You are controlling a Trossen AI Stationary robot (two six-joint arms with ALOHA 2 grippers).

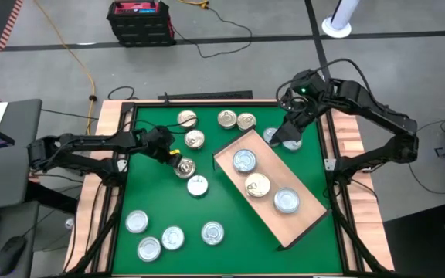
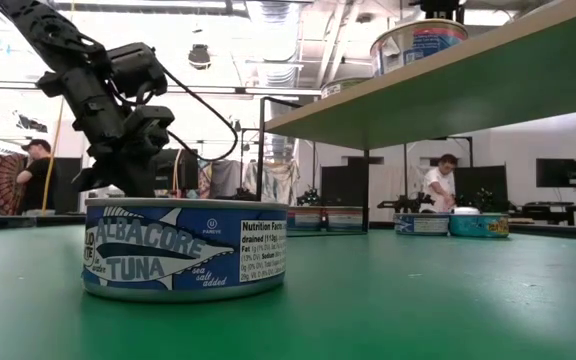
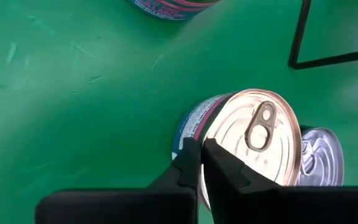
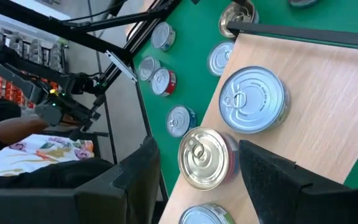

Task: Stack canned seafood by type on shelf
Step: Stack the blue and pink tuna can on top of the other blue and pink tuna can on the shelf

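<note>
The shelf [image 1: 304, 224], a light-wood board, lies slantwise on the green mat. It carries a silver-lidded can [image 1: 243, 161], a gold-lidded can [image 1: 257, 185] and another silver one [image 1: 286, 201]. My left gripper [image 1: 172, 157] is down at mid-left, shut on nothing, just above a gold-lidded can [image 3: 253, 124]. That can sits beside a silver-lidded can [image 3: 322, 158]. My right gripper [image 1: 292, 131] hangs open and holds nothing, high over the shelf's far corner. In the right wrist view the gold can [image 4: 207, 158] shows far below, between its fingers. My left gripper [image 3: 201, 165] is just over the gold-lidded can's rim [image 3: 211, 146] on the side toward the table's left edge. Both fingers are closed together, with no can between them. The fingers slant down from the left. Whether the can is off the mat I cannot tell.
Several loose cans lie along the mat's far side [image 1: 195, 139] and at the near left [image 1: 149, 249]. Two more [image 1: 273, 135] sit under my right gripper. A blue tuna can [image 2: 183, 250] fills the low view's foreground. People stand in the room behind.
</note>
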